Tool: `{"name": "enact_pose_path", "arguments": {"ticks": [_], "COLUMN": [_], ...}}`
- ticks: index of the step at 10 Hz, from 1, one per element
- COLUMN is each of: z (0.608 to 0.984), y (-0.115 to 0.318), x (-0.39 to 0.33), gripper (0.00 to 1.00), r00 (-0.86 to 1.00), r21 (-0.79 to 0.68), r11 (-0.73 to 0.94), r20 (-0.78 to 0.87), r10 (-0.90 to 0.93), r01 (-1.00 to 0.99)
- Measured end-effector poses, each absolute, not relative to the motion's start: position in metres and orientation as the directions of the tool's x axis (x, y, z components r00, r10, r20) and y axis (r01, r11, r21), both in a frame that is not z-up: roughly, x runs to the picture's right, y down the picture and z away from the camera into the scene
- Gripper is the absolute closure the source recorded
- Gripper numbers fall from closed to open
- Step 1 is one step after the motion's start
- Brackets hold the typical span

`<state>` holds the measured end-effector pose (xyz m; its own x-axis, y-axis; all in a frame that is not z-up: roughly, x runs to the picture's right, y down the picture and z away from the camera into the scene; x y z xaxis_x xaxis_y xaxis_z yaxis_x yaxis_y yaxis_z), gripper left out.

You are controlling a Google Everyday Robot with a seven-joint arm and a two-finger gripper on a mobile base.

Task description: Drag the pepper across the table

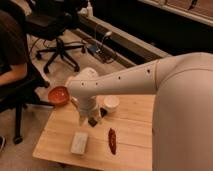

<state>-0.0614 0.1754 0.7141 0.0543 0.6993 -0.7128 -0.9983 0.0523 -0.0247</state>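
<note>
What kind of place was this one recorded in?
Probably an office or lab: rolling chairs, cables on the floor, a seated person beside the wood table. The claw hangs over the table, near the pepper.
</note>
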Motion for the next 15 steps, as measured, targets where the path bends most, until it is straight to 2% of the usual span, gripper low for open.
{"name": "enact_pose_path", "arguments": {"ticks": [5, 10, 15], "z": [0.720, 0.747, 0.759], "y": [0.238, 0.259, 0.266], "x": [-0.011, 0.016, 0.028], "gripper": [0.35, 0.35, 0.35], "r00": [-0.100, -0.191, -0.154], "r21": [0.096, 0.153, 0.136], "r11": [-0.043, -0.117, -0.083], "r20": [-0.736, -0.701, -0.684], "r10": [0.669, 0.687, 0.713], "r01": [-0.994, -0.981, -0.987]}}
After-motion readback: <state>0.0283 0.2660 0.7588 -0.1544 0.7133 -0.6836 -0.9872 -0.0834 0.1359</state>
